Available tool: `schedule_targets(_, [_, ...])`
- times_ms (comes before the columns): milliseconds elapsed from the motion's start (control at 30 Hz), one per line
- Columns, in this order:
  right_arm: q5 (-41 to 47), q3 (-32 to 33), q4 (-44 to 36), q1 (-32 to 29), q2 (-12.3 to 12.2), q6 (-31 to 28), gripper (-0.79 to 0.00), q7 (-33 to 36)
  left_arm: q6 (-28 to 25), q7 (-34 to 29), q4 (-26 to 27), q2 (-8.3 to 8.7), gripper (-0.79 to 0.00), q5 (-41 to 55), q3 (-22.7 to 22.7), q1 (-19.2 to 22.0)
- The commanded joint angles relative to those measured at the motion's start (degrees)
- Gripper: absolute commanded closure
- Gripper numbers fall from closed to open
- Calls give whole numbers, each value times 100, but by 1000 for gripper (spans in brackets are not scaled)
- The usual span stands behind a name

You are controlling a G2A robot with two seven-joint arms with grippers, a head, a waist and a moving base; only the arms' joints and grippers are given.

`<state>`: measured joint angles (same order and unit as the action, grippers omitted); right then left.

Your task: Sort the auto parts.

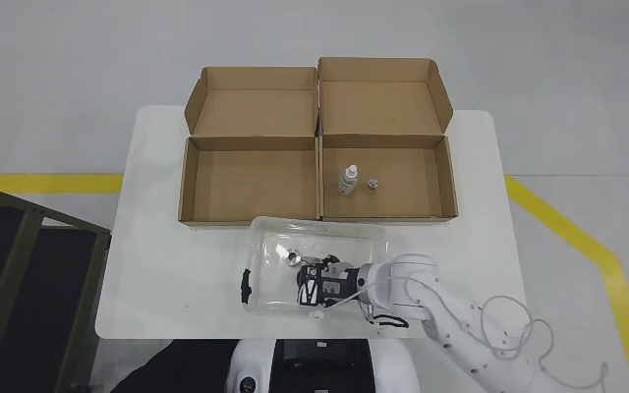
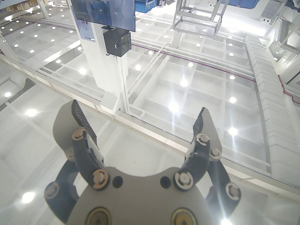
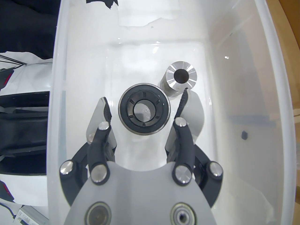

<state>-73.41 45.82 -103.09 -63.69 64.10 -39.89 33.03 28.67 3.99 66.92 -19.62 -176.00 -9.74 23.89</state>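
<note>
Right gripper (image 3: 145, 99), spread, straddles the black bearing ring (image 3: 143, 111) lying flat in the clear bin (image 3: 269, 47); one fingertip (image 3: 183, 98) nearly touches the metal cylinder (image 3: 180, 77), which closing could snag or knock.

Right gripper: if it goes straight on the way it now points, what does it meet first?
Probably the black ring, which lies between the right gripper's open fingers in the bin; depth is unclear.
</note>
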Motion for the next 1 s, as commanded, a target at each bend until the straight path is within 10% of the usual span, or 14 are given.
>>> schedule_targets(0, [-4,-15,44,18,9,10,-437,-25,0,0,0,0,-785,0,0,0])
schedule_targets(233, [-35,-42,113,54,29,28,-320,-63,0,0,0,0,-785,0,0,0])
schedule_targets(433, [-67,46,-33,13,8,-15,0,-112,0,0,0,0,-785,0,0,0])
schedule_targets(967, [22,788,-884,-428,-187,-280,0,-495,0,0,0,0,-785,0,0,0])
